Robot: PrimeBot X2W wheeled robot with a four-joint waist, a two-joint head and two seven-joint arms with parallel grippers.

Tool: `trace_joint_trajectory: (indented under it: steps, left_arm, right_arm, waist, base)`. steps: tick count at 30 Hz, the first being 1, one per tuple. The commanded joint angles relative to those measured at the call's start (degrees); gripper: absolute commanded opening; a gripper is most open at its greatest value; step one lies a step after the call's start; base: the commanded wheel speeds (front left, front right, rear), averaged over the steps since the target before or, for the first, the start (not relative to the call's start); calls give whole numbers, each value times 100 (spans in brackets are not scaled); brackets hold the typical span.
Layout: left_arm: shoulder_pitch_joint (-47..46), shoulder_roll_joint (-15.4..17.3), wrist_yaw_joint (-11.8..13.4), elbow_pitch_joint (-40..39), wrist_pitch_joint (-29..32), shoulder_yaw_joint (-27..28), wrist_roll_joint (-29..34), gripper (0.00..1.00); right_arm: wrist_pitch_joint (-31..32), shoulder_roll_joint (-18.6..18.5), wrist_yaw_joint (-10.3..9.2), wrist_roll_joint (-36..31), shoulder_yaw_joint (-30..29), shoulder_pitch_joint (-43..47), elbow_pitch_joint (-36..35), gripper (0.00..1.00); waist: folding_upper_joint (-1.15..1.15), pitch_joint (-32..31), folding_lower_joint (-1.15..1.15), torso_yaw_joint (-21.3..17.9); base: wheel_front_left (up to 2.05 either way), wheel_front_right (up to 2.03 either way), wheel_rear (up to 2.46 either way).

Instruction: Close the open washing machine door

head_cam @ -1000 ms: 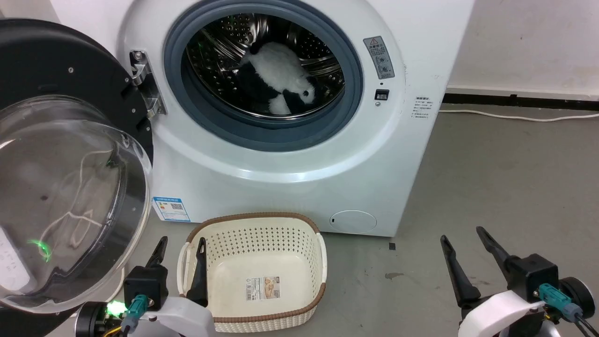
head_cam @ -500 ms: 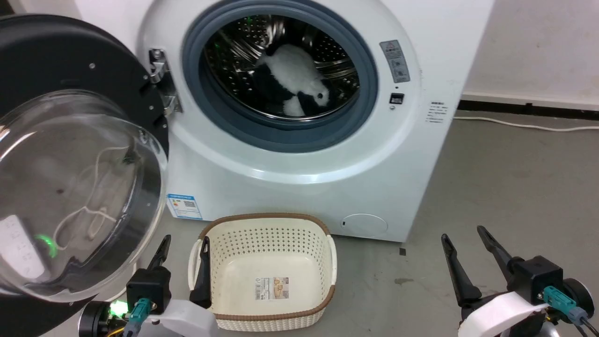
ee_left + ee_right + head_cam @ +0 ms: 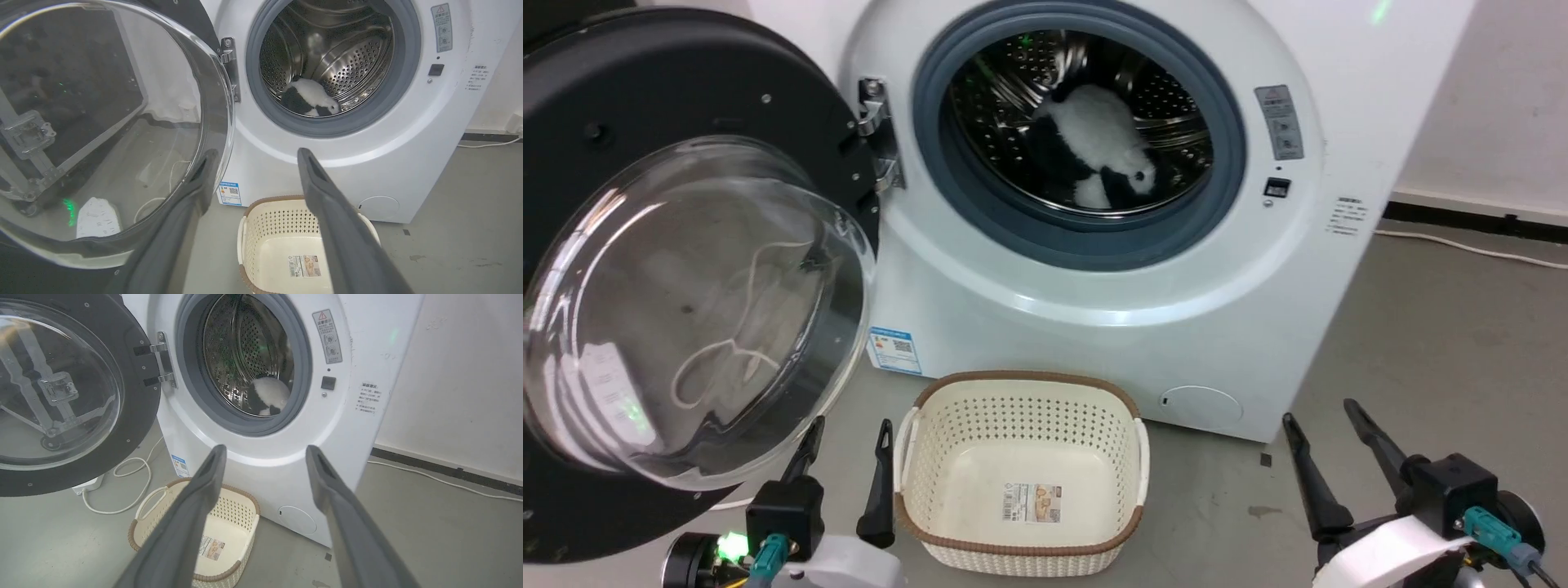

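The white washing machine [image 3: 1094, 310] [image 3: 367, 155] [image 3: 335, 428] stands ahead with its drum mouth uncovered. Its door [image 3: 645, 106] [image 3: 102, 122] [image 3: 139, 416], a black ring around a clear glass bowl, is swung wide open to the left on a metal hinge [image 3: 876, 135]. A black-and-white plush toy [image 3: 1098, 139] lies inside the drum. My left gripper [image 3: 847, 437] [image 3: 253, 157] is open, low and just below the door's glass bowl, beside the basket. At the lower right, away from the machine, my right gripper [image 3: 1319, 416] [image 3: 265, 451] hangs open and empty.
A cream perforated basket [image 3: 1021, 482] [image 3: 196, 539] with a brown rim sits empty on the grey floor in front of the machine. A white cable [image 3: 130, 486] loops on the floor under the door, and another cable [image 3: 1470, 245] runs along the right wall.
The whole head view has shifted right, so the camera turned leftward. More of the door is now in view. Both grippers keep their places low in the picture.
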Motion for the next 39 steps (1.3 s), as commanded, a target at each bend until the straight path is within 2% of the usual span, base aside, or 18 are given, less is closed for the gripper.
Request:
trace_joint_trajectory:
  steps: [1, 39]
  left_arm:
    - [76, 33, 25, -51, -75, -20, -42, 100]
    - [299, 10, 220, -209, -518, -58, -192, 100]
  right_arm:
    - [-68, 8, 2, 59, 47, 62, 48, 100]
    - [-510, 16, 3, 121, 467, 8, 342, 100]
  waist:
    - [0, 8, 0, 74]
    - [0, -25, 0, 943]
  base:
    - [0, 0, 0]
    - [0, 0, 0]
